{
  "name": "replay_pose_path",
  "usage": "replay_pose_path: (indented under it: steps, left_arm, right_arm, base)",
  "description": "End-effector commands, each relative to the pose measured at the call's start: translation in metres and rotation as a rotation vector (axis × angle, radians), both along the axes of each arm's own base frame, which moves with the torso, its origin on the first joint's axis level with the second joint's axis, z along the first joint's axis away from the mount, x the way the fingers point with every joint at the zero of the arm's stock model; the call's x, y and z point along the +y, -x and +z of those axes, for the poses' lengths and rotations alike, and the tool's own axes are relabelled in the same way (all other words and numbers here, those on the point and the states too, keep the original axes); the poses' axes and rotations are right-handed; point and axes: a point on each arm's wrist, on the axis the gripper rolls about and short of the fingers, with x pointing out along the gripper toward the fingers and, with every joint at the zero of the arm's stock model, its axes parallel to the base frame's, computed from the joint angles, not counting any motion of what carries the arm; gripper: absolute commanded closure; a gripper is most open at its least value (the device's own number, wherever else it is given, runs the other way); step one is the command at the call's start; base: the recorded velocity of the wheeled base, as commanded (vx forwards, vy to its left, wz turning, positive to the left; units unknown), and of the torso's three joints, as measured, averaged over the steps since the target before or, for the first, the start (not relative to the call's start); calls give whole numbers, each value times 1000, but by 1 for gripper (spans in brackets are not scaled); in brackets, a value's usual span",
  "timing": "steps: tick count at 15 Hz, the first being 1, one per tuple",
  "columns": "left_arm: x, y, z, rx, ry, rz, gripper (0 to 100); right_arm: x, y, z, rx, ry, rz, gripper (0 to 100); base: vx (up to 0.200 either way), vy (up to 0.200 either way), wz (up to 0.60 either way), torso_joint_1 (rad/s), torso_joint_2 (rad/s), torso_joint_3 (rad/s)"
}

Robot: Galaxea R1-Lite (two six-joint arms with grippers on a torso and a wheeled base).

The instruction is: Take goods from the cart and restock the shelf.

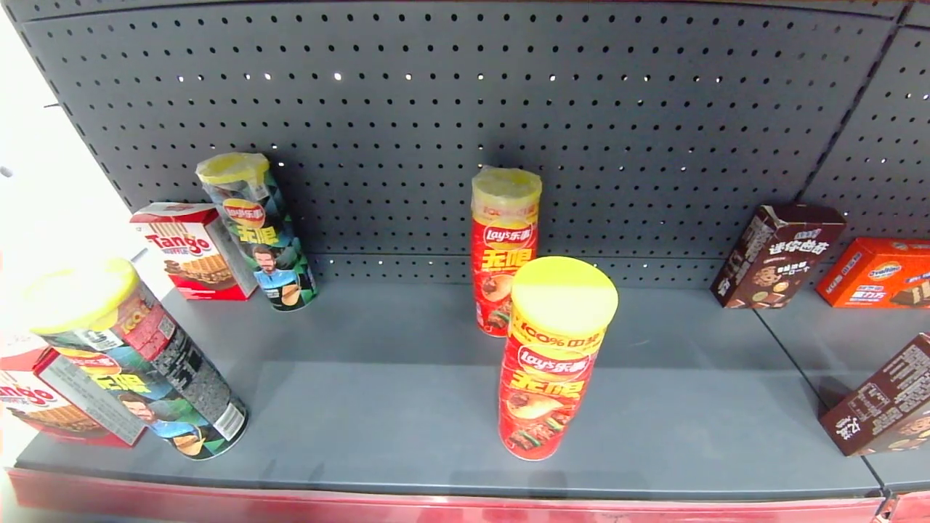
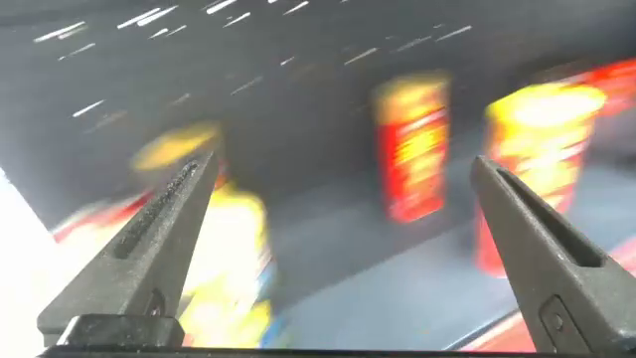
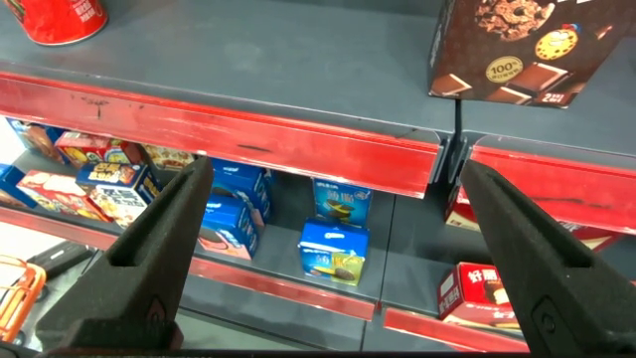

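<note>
On the grey shelf [image 1: 407, 392] two red chip cans with yellow lids stand upright, one near the front [image 1: 556, 356] and one behind it by the pegboard [image 1: 505, 250]. Two dark green chip cans stand at the left, one at the back [image 1: 258, 232] and one tilted at the front [image 1: 138, 359]. My left gripper [image 2: 343, 167] is open and holds nothing; its view faces the shelf, with blurred red cans [image 2: 412, 149] beyond the fingers. My right gripper [image 3: 338, 169] is open and holds nothing, in front of the shelf's red front lip [image 3: 248, 124], below the front red can's base [image 3: 60, 18].
Wafer boxes stand at the left [image 1: 189, 250] and front left [image 1: 43, 399]. Brown cookie boxes [image 1: 777, 254] [image 1: 883, 396] and an orange box [image 1: 875, 272] are on the right. A brown box [image 3: 522, 45] sits at the shelf edge; blue and red boxes [image 3: 333, 249] stand on the shelf below.
</note>
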Motion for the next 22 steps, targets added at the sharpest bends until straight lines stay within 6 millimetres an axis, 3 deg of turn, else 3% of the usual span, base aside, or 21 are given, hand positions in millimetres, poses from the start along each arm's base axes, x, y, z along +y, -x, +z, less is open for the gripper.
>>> replay_pose_path:
  steps: [1, 3, 10, 17, 19, 22]
  left_arm:
    - [4, 30, -50, -38, 45, 184, 0]
    - [3, 39, -87, -23, 63, 248, 0]
    - [4, 43, -132, 237, 30, 194, 0]
    - [4, 43, -137, 311, 95, 137, 0]
    - [6, 43, -137, 323, 175, 251, 0]
    - [10, 45, -139, 378, 129, 435, 0]
  right_arm:
    - [0, 0, 0, 1, 1, 0, 0]
    - [0, 0, 0, 1, 1, 0, 0]
    - [0, 0, 0, 1, 1, 0, 0]
    - [0, 0, 0, 1, 1, 0, 0]
    - [0, 0, 0, 1, 1, 0, 0]
    - [0, 0, 0, 1, 1, 0, 0]
  base:
    - [0, 0, 0, 0, 0, 0]
    - [0, 0, 0, 0, 0, 0]
    - [0, 0, 0, 0, 0, 0]
    - [0, 0, 0, 0, 0, 0]
    - [0, 0, 0, 0, 0, 0]
    - [0, 0, 0, 0, 0, 0]
